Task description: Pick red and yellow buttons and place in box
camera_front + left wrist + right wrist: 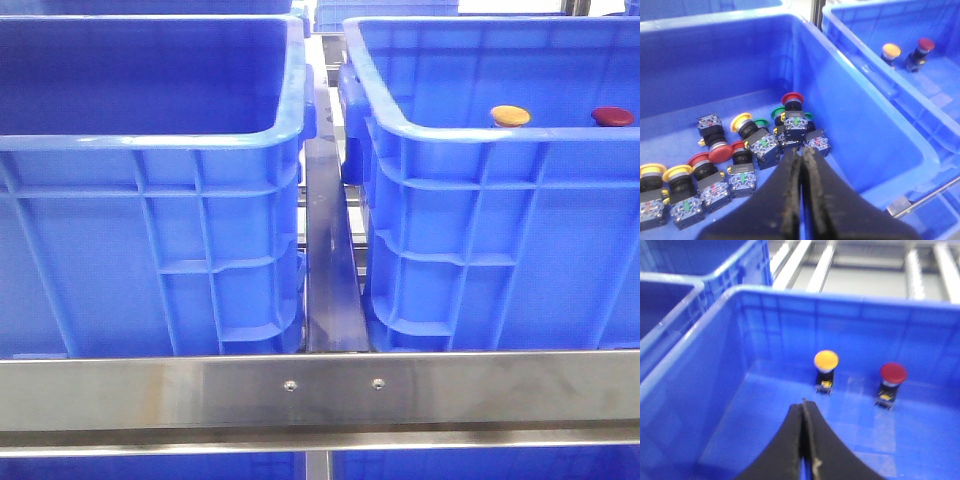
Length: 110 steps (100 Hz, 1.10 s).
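Two blue crates stand side by side. The right one, the box (480, 130), holds a yellow button (510, 115) and a red button (612, 116), both upright near its far wall. My right gripper (803, 402) hovers shut and empty inside this box (700, 390), short of the yellow button (826, 360) and red button (893, 373). My left gripper (802, 150) is shut on nothing above the left crate (850, 115), just in front of a heap of several red, yellow and green buttons (760, 142). Neither gripper shows in the front view.
The left crate (150, 140) looks deep, with tall ribbed walls. A narrow gap with a metal rail (330, 270) separates the crates. A steel bar (320, 390) runs across the front. Roller tracks (865, 265) lie beyond the box.
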Each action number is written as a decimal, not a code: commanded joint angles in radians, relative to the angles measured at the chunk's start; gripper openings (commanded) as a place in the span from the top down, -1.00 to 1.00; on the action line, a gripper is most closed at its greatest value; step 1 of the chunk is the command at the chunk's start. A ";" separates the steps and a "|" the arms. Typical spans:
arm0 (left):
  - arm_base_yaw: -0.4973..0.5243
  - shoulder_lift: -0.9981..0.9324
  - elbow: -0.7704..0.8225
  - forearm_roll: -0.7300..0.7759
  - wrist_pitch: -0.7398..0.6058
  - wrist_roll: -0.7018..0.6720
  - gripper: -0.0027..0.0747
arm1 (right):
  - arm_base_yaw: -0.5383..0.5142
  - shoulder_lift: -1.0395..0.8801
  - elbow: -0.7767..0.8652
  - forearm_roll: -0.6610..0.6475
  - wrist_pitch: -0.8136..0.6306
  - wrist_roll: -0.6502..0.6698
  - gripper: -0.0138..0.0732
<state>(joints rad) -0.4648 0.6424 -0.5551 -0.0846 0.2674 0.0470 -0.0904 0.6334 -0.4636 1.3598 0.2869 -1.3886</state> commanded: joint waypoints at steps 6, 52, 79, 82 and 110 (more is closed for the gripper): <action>0.003 -0.095 0.044 -0.001 -0.096 -0.011 0.98 | 0.002 -0.183 0.053 0.031 -0.024 -0.011 0.83; 0.003 -0.172 0.086 -0.001 -0.084 -0.011 0.98 | 0.002 -0.367 0.128 0.032 0.114 -0.010 0.84; 0.003 -0.172 0.086 -0.001 -0.084 -0.011 0.98 | 0.002 -0.367 0.128 0.032 0.198 -0.010 0.84; 0.003 -0.172 0.086 -0.001 -0.084 -0.011 0.98 | 0.002 -0.367 0.128 0.032 0.202 -0.010 0.84; 0.003 -0.172 0.086 -0.001 -0.084 -0.011 0.98 | 0.002 -0.367 0.128 0.032 0.202 -0.010 0.84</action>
<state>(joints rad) -0.4648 0.4690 -0.4396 -0.0824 0.2627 0.0450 -0.0904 0.2573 -0.3093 1.3579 0.4960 -1.3919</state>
